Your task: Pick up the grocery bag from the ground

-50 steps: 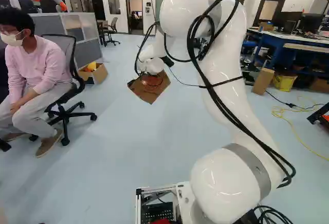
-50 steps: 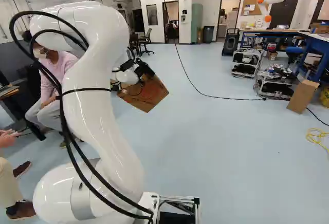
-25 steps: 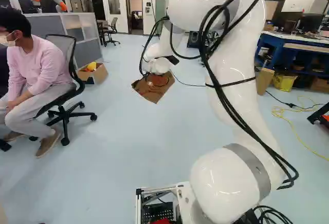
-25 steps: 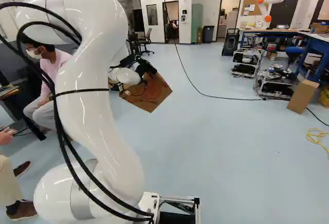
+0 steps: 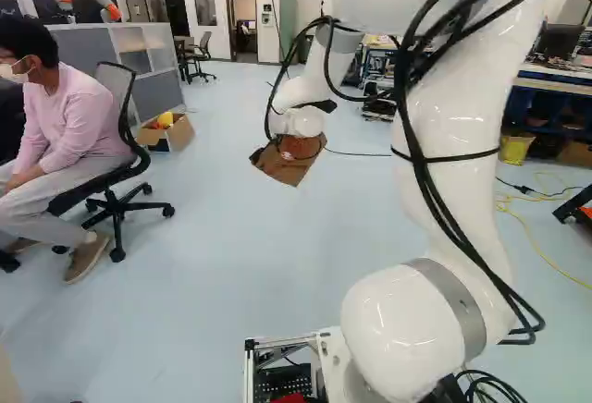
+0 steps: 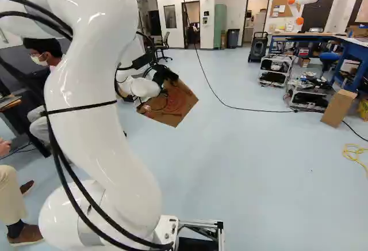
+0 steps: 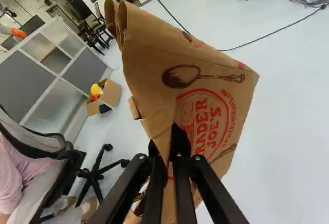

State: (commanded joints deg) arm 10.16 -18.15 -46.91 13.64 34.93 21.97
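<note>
The pale blue floor (image 5: 231,274) spreads ahead of the base and reaches the foot of the grey panelled partition (image 5: 165,61) at the left of the left base view. The glossy white arm (image 5: 453,181), strapped with black cables, reaches forward above the floor. The blue counter with a wooden top (image 6: 351,46) stands toward the floor's far right edge in the right base view. The black mesh swivel chair (image 5: 123,130) stands on the floor near the partition. Two low metal carts (image 6: 272,76) stand between the counter and the middle of that view. The brown paper grocery bag (image 7: 149,70) is in the air, tilted, its lower edge above the floor, and well apart from chair, partition and carts. The jaws are closed on it, its folded paper pinched between them. The open cardboard box (image 5: 169,135) rests on the floor by the partition's foot, and the tall tan cardboard box (image 6: 338,108) stands tilted near the carts. The thin black cord (image 6: 247,109) crosses the floor beyond the bag. On the bag's face are a red round emblem with lettering inside (image 7: 208,124) and, above it toward the bag's folded end, a dark brown spoon drawing (image 7: 181,76).
</note>
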